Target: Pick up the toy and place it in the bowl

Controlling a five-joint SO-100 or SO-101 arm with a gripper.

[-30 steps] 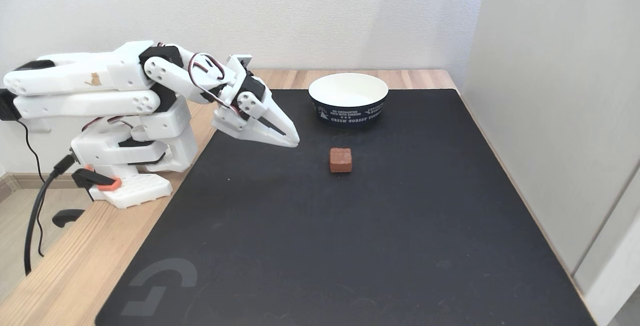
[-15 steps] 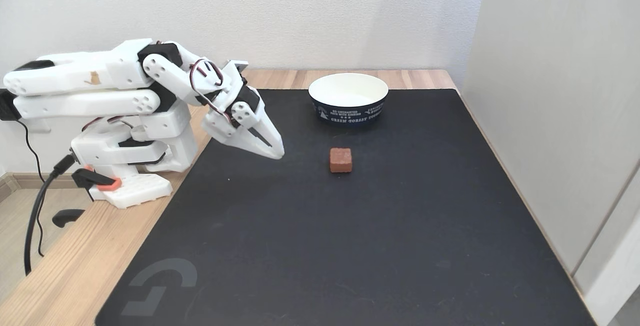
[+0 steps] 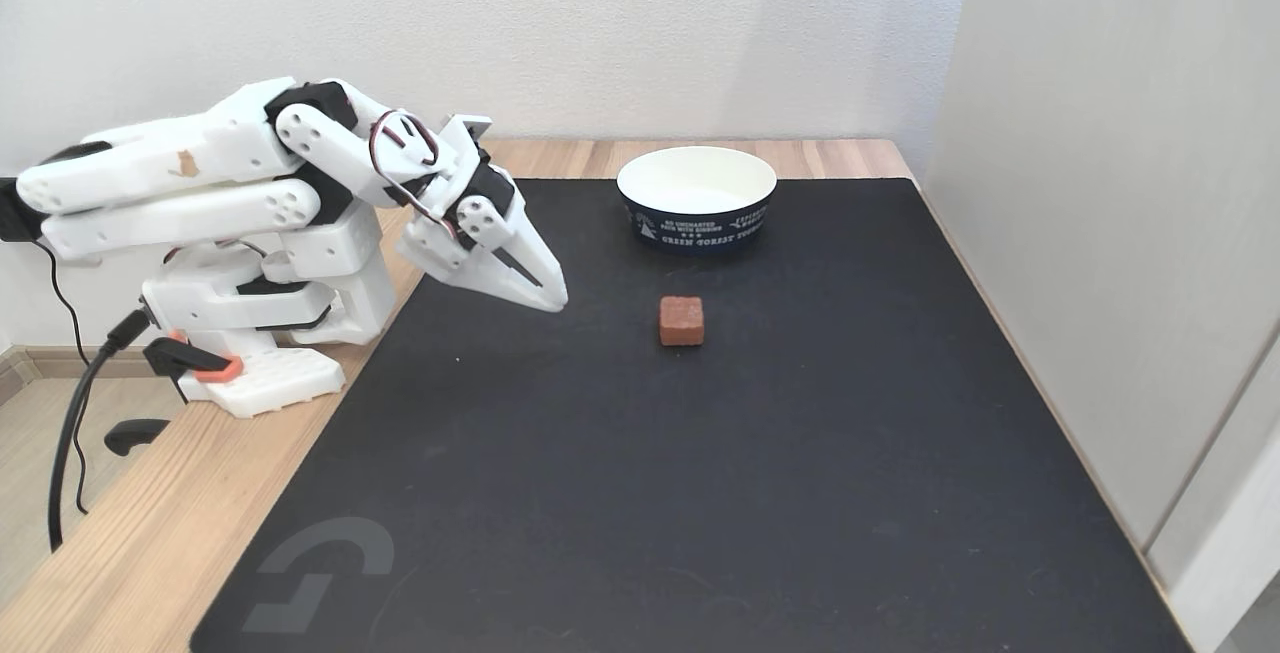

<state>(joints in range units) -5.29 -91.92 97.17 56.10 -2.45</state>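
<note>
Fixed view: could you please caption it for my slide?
Closed gripper poised left of the toy on the black mat, bowl behind.

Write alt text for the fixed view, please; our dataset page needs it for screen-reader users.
A white robot arm's shut gripper hangs above a black mat, left of a small reddish-brown toy lying untouched on it. Behind the toy stands an empty navy paper bowl, white inside, on the mat.
</note>
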